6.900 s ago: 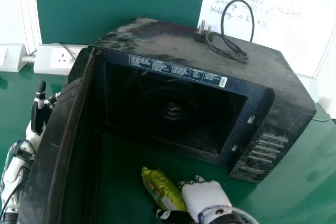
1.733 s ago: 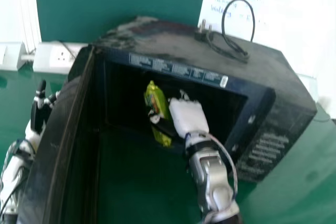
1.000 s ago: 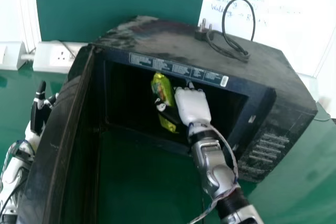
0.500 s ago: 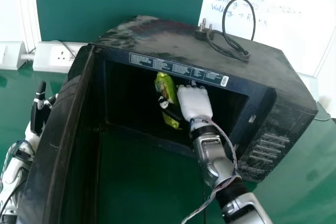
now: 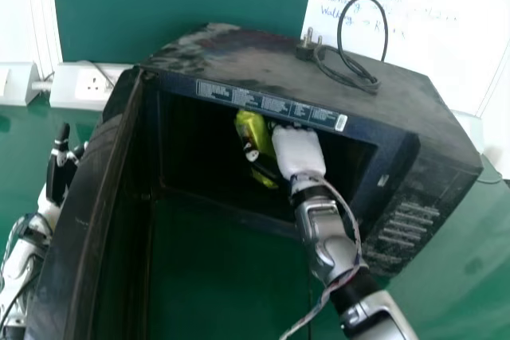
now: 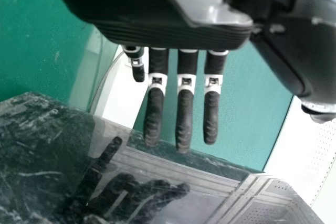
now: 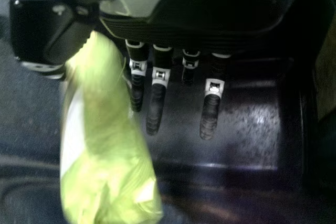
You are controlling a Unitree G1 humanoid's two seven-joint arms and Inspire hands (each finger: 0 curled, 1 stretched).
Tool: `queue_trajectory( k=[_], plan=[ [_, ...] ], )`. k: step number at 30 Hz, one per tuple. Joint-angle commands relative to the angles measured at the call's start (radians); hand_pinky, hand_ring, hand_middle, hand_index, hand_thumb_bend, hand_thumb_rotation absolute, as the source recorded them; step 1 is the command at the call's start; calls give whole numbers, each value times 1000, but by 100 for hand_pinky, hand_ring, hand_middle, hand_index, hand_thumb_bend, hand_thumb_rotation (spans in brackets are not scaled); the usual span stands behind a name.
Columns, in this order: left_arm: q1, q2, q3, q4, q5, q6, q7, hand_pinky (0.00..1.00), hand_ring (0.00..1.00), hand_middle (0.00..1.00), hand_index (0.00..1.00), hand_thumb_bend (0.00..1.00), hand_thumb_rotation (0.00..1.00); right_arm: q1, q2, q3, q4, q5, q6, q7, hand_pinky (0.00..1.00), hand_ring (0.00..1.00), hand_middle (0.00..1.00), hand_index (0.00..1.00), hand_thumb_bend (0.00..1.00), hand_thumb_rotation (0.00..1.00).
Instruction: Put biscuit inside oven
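Biscuit packet in crinkled yellow-green wrap [image 5: 253, 127]: lies inside the mouth of the black, dust-streaked box oven [image 5: 287, 69], far end towards eleven o'clock and near end towards five, probably angled so to slip in lengthwise. Sits between the thumb and fingers of the white-backed right hand [image 5: 298, 151], with that hand just at its three o'clock, fingers straight rather than curled, perhaps for letting go. Cannot tell whether resting on the oven floor or hanging by the thumb. Reaches in with the silver-and-black jointed right forearm [image 5: 323, 232] from five o'clock, likely to avoid the tall black door [image 5: 96, 197], swung out at nine o'clock to free the opening. Beyond that door, also towards nine, note the black-and-white left hand [image 5: 57, 173], open, empty and idle, leaving the entry free. On top, towards one o'clock, see the black power plug [image 5: 306, 52] with its looped cord, well away from the opening. Calls next for settling the packet, then backing out towards five; risks dragging it along on the thumb.
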Motion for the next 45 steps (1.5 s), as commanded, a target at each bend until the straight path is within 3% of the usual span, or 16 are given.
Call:
queue_trajectory(
  k=[1,15,19,25,28,31,35,38,42,45],
  plan=[
    [10,2,-9,-11,4,0,1,25,32,41,49,52,8,30,-14,6,-44,-3,31,40,42,59,65,73,79,24],
    [5,1,-9,-5,1,3,2,25,32,41,49,52,8,123,-39,-2,-335,-14,172,260,40,57,68,80,82,33],
    [7,3,-10,-9,2,5,2,24,32,41,49,52,8,183,-48,-10,-480,-24,217,340,38,55,66,81,84,35],
    [7,3,-9,-8,2,3,1,25,32,41,49,52,8,297,-59,-43,-742,-40,268,468,37,53,63,76,84,31],
    [5,4,-8,-3,-2,2,-7,25,32,41,49,52,8,345,-81,-51,-896,-82,296,578,37,52,63,77,83,31],
    [0,3,-6,8,-3,-4,-12,24,32,42,49,52,8,384,-109,-70,-1025,-109,290,681,37,51,62,77,82,35],
    [-2,2,-6,8,0,-5,-10,25,32,41,49,52,8,415,-142,-100,-1171,-160,293,851,36,52,62,75,85,47],
    [-4,0,-6,10,-3,-3,-10,24,32,41,49,52,8,435,-156,-134,-1264,-182,282,953,36,50,61,76,87,49],
    [-3,3,-4,16,-4,-11,-18,25,32,41,49,52,8,451,-188,-193,-1374,-175,247,1066,39,54,64,78,85,50],
    [-2,1,-2,16,-4,-12,-16,24,32,41,49,52,8,441,-215,-240,-1443,-181,218,1157,48,66,74,79,86,55]
  ],
)
